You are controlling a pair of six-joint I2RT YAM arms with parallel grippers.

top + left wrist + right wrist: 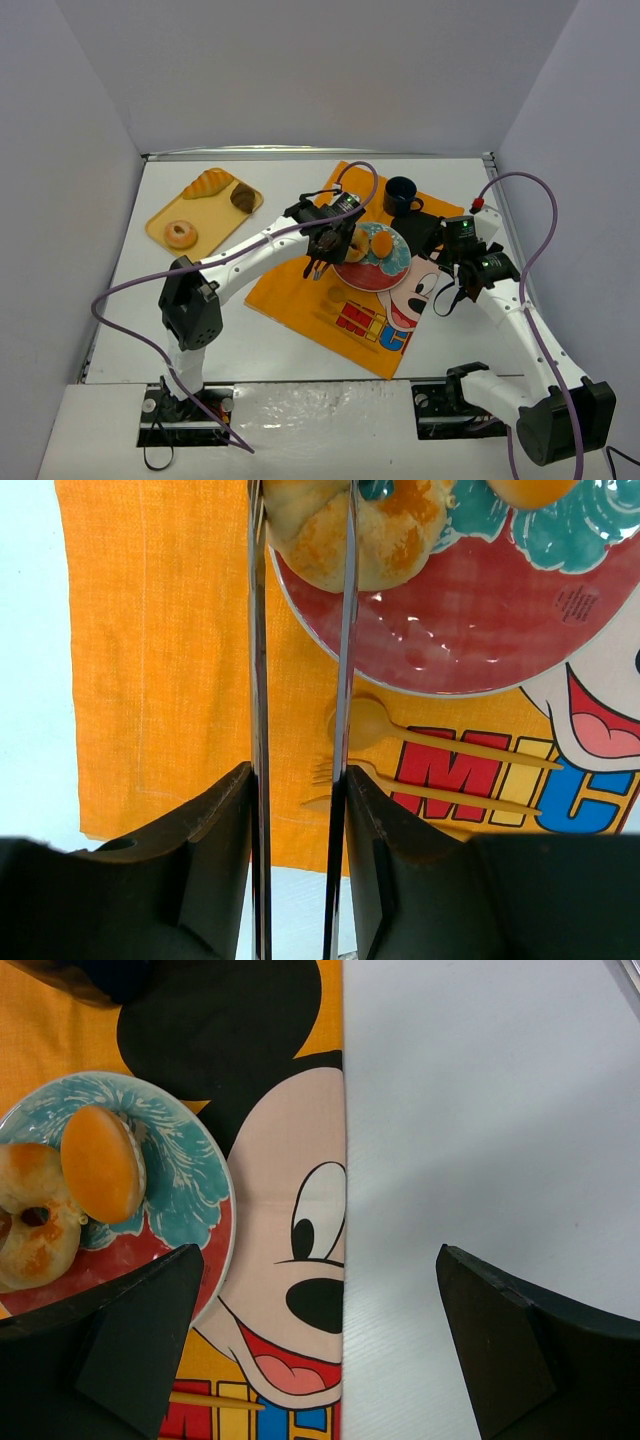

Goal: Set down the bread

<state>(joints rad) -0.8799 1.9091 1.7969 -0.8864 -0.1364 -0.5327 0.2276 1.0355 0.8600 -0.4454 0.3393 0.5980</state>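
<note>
My left gripper [325, 240] [298, 775] is shut on a pair of metal tongs [257, 660]. The tong blades reach over the left rim of the red and teal plate [372, 277] [480, 640]. One is at the left edge and the other crosses over the middle of a pale ring-shaped bread roll [357, 246] [395, 540], which rests on the plate. Whether they pinch it I cannot tell. An orange bun [381, 242] [100, 1165] lies beside it on the plate. My right gripper [443, 292] [320, 1255] is open and empty above the mat's right edge.
The plate sits on an orange cartoon placemat [300, 290] with a yellow spoon [440, 742] and fork [430, 792]. A dark mug [401, 195] stands behind the plate. A yellow tray [160, 222] at the back left holds a croissant [208, 183], a dark bread [242, 197] and a donut [181, 234].
</note>
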